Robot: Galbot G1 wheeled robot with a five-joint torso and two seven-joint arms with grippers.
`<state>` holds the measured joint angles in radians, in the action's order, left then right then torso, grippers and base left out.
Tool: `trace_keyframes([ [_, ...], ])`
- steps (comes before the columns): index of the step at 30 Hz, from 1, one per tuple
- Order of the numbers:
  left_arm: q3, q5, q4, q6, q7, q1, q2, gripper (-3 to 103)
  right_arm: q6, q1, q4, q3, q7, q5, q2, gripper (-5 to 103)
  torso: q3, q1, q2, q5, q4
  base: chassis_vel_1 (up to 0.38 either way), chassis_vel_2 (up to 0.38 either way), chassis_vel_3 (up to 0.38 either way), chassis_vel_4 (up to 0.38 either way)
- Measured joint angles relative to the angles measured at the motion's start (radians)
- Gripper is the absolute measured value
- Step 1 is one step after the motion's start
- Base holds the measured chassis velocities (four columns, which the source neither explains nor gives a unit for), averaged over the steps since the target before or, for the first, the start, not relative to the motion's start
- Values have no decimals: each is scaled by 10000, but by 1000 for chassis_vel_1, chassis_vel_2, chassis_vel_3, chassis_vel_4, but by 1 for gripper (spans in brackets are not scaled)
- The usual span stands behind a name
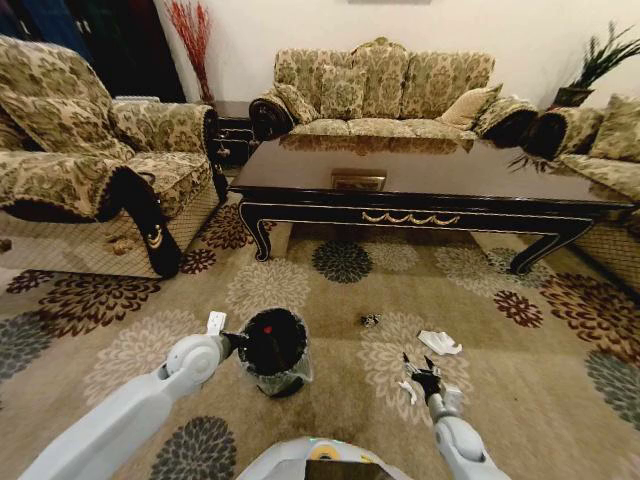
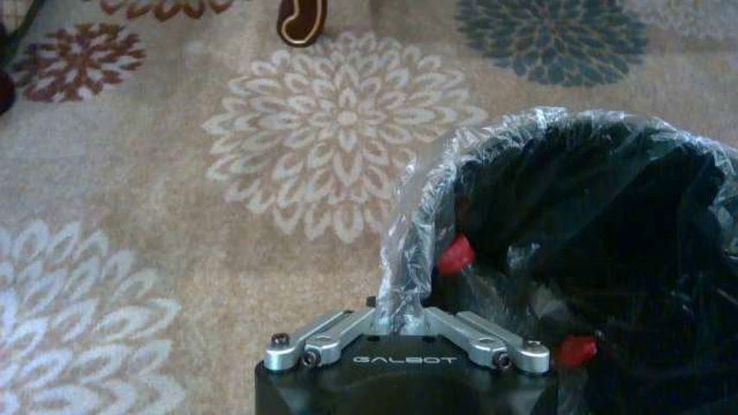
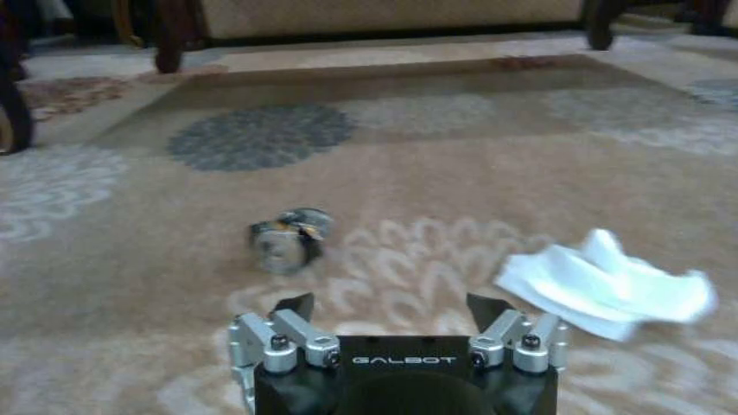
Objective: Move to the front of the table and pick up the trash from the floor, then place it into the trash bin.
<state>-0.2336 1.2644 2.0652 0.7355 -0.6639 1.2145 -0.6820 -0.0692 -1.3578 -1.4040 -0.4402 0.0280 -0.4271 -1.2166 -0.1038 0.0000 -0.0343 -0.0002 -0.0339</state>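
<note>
Three pieces of trash lie on the floor (image 1: 300, 285) before the worktop (image 1: 430, 180). Your left end effector (image 2: 406, 322) is clamped on the trash bin (image 1: 272, 350) liner, which could tear or tip the bin if you pull. Your right end effector (image 3: 392, 304) hovers with jaws wide, low over the carpet; the greyish wad (image 3: 289, 238) may roll away, and the white paper (image 3: 606, 281) sits off to one side.

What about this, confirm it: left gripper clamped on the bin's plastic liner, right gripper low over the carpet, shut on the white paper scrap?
Not quite. The right gripper is open and holds nothing; the right wrist view shows the white paper scrap lying on the carpet beside it. The rest stands: the left gripper is clamped on the plastic liner of the bin.
</note>
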Motion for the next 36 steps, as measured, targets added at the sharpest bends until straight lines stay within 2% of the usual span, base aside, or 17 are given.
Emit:
trace_keyframes([
  [2,-227,16,7,0,1,191,-98,2,-34,423,309,270,-18,-18,6,98,0,0,0,-1,3,0,0,0,0],
  [5,-429,12,75,0,-2,390,-137,2,-138,1134,944,441,43,-93,-11,100,0,0,0,2,-3,0,0,0,0],
  [10,-457,33,240,0,-48,415,-142,2,-330,2012,2124,509,108,-106,81,100,0,0,0,1,-2,0,0,0,0],
  [12,-233,168,353,0,-207,158,-181,2,-641,2699,3377,447,136,38,93,100,0,0,1,3,0,0,0,0,0],
  [16,82,401,453,-1,-397,-240,-220,2,-960,3349,4553,214,116,139,111,100,-1,0,0,3,2,0,0,0,0],
  [22,318,557,517,-1,-434,-535,-230,2,-1462,3952,5739,-68,70,404,275,100,-1,0,1,4,1,0,0,0,0],
  [29,576,597,531,-1,-449,-753,-239,2,-1707,4572,6926,-93,17,795,353,100,0,0,1,6,0,0,0,0,0],
  [33,744,772,609,-1,-520,-1000,-250,2,-1863,5536,8358,-61,-232,1036,351,100,0,0,1,5,2,0,0,0,0],
  [36,772,817,631,-1,-530,-1036,-247,2,-1879,5990,8823,-60,-336,1021,330,100,0,0,1,3,1,0,0,0,0],
])
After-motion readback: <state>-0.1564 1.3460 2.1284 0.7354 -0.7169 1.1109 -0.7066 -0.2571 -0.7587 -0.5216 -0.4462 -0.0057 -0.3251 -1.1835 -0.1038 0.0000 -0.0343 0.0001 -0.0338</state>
